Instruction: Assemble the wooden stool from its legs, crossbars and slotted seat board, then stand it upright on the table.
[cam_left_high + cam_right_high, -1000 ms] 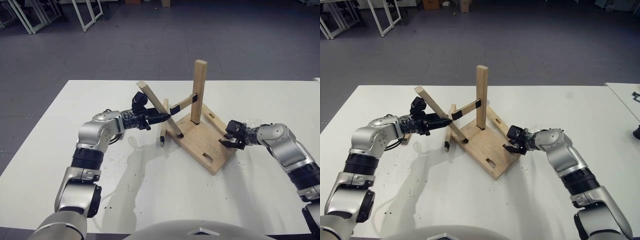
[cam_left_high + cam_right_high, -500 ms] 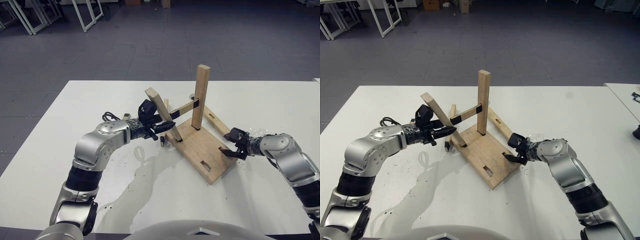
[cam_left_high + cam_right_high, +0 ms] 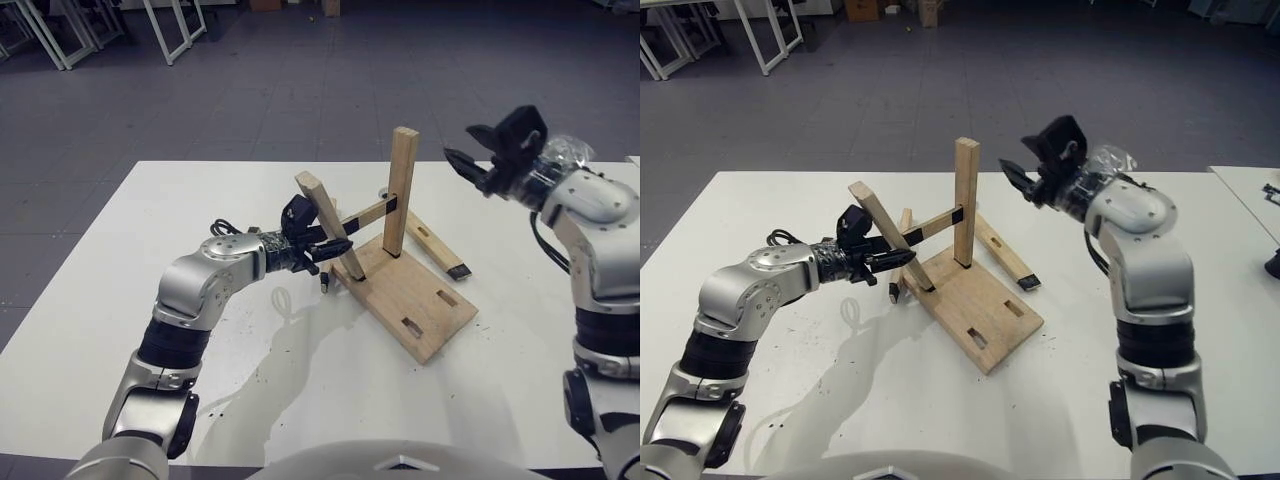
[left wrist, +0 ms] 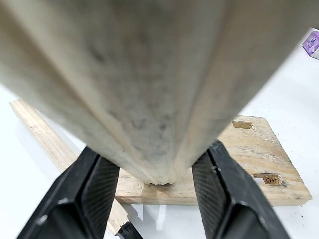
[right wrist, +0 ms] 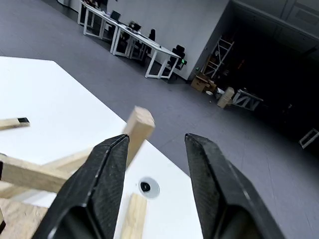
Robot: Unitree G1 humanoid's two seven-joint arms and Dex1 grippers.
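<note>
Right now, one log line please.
left gripper: shut on tilted leg | right gripper: open, raised near top of upright leg | board: flat on table | task: unfinished

grey tiled floor [image 3: 300, 90], matte, evenly lit, runs back from the white table [image 3: 100, 300]. dark specks [image 3: 238, 385] scattered on the table's near left part. white tube-frame stands [image 3: 175, 25] on the floor at far left; a cardboard box [image 3: 862, 8] at the far edge. second white table [image 3: 1248, 200] to the right, a gap between the two. right wrist view: pale grey wall [image 5: 164, 15], row of white desks [image 5: 124, 39] along it, dark chairs [image 5: 175, 51] at the desks. past them a dim bay with a ladder-like rack [image 5: 223, 52], cartons [image 5: 202, 79] at its foot.
</note>
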